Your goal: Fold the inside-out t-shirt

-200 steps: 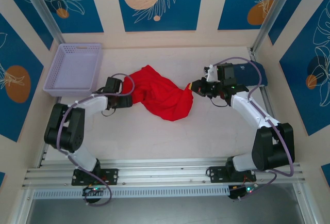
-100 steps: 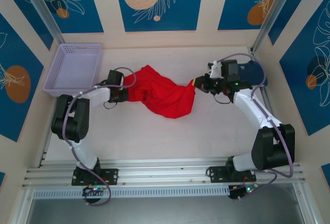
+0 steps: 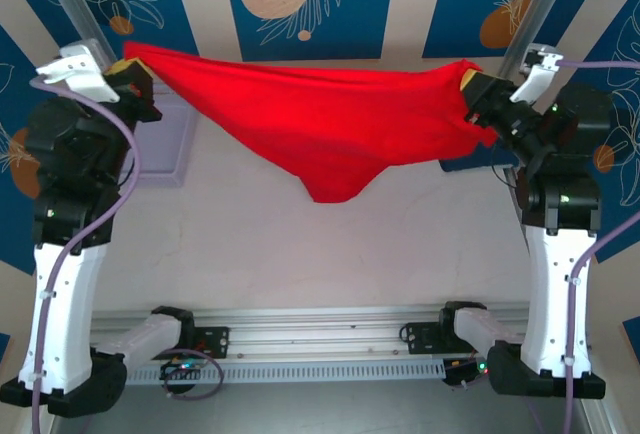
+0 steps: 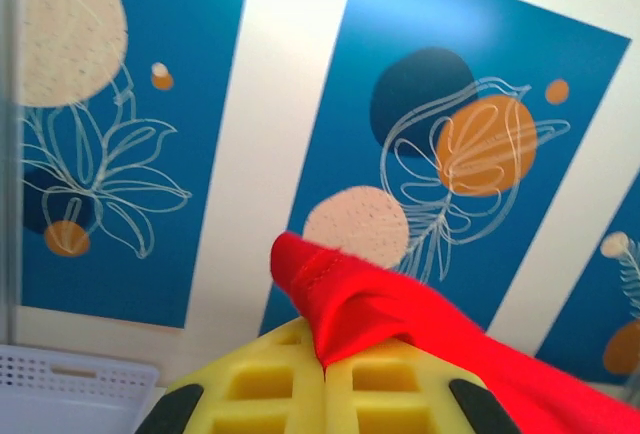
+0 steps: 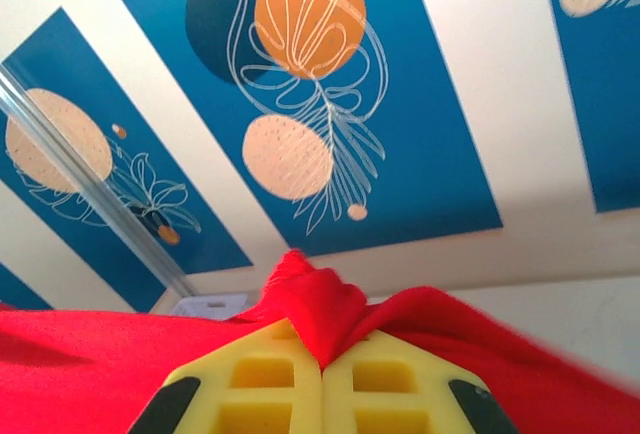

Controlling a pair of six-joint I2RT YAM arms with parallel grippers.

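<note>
On my left, the left arm [image 3: 62,264] stands tall. The left end effector [image 3: 128,69] sits high by the back-left corner, clamped on one end of the red t-shirt [image 3: 330,124]. Through that wrist camera I see its yellow pads [image 4: 265,384] pressed together, with a bunched fold of red cloth pinched in the seam between them. A stitched edge of the cloth pokes up above the pads. Just below that end effector, the lavender basket [image 3: 165,149] rests at the back-left of the desk [image 3: 300,254], and the hanging cloth covers part of it.

Across the middle, the t-shirt hangs in the air between the two arms. Its top edge is stretched nearly taut from one grip to the other. Its lower part sags into a rounded point over the centre of the desk, and I can't tell whether that point touches the surface.

On my right, the right end effector [image 3: 472,92] is closed on the shirt's other end, at about the same height. Its wrist camera shows its yellow pads [image 5: 385,379] shut around a gathered knot of red fabric. The right arm [image 3: 558,284] stands upright below it. A strip of navy cloth [image 3: 492,160] peeks out under the shirt's right edge, lying on the desk.
</note>
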